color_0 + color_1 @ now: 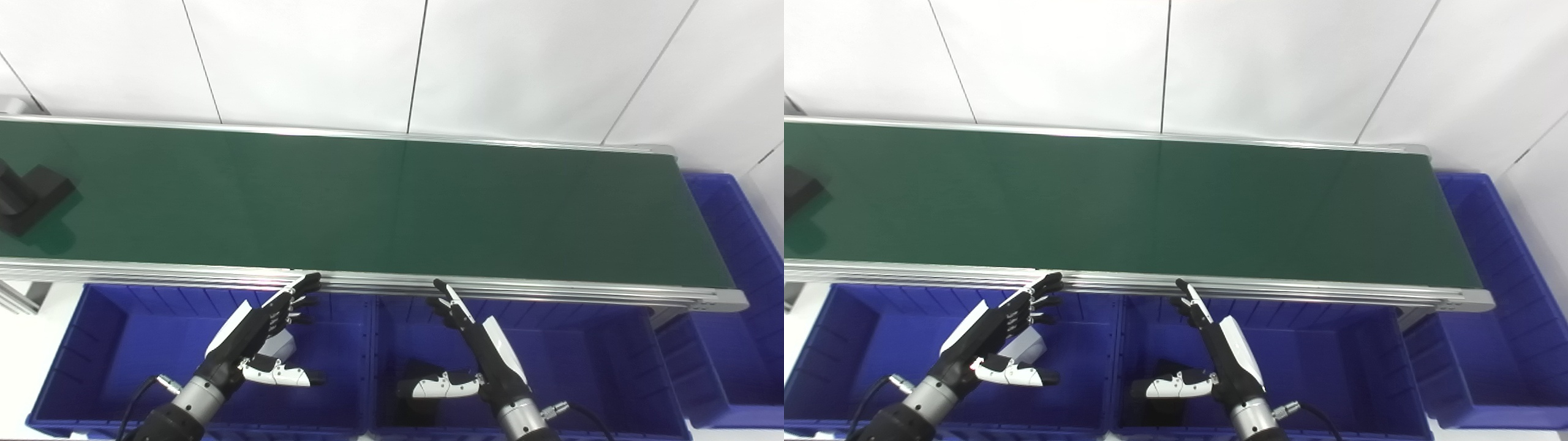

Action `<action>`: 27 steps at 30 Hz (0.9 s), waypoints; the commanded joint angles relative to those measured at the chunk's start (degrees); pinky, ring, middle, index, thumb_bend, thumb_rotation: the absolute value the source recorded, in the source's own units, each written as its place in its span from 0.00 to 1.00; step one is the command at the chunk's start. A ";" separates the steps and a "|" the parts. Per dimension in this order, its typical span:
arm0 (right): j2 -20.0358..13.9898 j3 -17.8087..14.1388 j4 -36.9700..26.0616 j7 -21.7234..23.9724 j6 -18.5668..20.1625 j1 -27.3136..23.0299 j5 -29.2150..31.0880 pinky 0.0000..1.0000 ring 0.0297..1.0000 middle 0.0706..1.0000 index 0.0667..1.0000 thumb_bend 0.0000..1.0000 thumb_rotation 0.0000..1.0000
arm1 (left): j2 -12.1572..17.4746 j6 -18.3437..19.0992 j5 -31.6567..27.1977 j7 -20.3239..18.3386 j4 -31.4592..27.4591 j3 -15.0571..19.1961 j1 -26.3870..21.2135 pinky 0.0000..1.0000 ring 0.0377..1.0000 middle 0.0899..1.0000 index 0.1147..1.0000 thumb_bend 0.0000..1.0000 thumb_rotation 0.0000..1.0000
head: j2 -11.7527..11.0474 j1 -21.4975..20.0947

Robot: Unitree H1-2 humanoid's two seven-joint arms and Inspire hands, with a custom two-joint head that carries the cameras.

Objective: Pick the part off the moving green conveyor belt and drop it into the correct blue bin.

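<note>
Both robot hands, left robot hand [260, 334] and right robot hand [484, 349], hover spread wide and empty over blue bins [92, 343] at frame bottom; black part [27, 196] rides the green conveyor belt [392, 202] at far left.

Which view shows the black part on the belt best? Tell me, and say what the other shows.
The left eye view shows the black part best: most of its blocky body lies at the left end of the green belt. In the right eye view only a corner of it shows at the picture's left edge.
</note>
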 commanded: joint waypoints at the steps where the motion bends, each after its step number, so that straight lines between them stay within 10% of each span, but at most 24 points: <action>1: 0.07 0.03 -1.19 -0.73 -2.45 -0.46 0.34 0.88 0.90 0.89 0.99 0.91 0.24 | 0.23 -1.36 -0.77 0.05 -1.07 0.09 -0.94 0.78 0.88 0.93 0.93 0.90 0.20 | -0.01 0.01; 27: 0.03 -0.04 -1.00 -0.82 -1.93 -0.62 -0.04 0.88 0.90 0.89 0.98 0.93 0.27 | 0.40 -1.15 -0.50 -0.04 -1.03 -0.19 -1.11 0.77 0.88 0.94 0.94 0.90 0.21 | 0.01 0.50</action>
